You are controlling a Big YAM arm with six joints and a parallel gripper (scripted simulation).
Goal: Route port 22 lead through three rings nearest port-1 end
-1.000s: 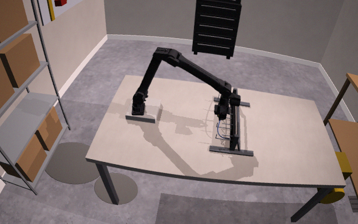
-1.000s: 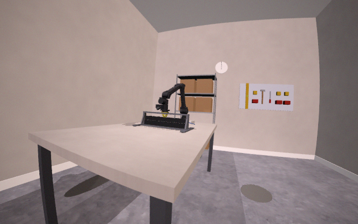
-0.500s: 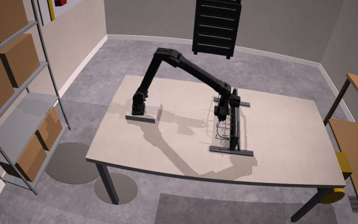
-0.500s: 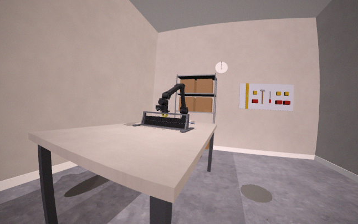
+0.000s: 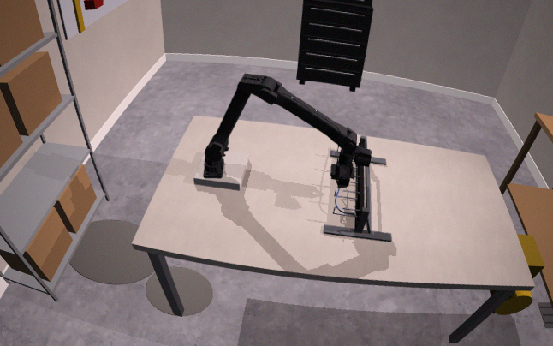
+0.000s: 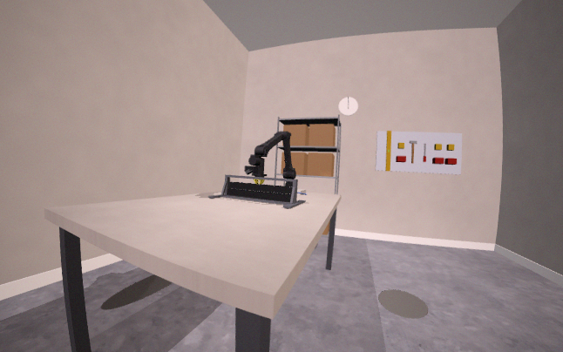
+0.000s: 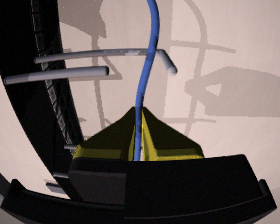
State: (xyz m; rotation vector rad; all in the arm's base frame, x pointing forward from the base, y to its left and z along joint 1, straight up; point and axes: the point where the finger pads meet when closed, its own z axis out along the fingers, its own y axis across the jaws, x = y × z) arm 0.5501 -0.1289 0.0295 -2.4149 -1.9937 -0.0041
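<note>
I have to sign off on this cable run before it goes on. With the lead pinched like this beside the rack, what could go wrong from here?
1. The end effector grips the blue lead only at its fingertips, so a pull might slide it free.
2. The lead arcs loosely back to the panel; too much tension might drag the loose rack across the table.
3. The grey ring arms stand close to the lead, so it could snag on one rather than drop through the gap.

beige table (image 5: 433, 223): rack (image 5: 362, 234) feet, grey arm-base block (image 5: 227, 174) resting on top.
</note>
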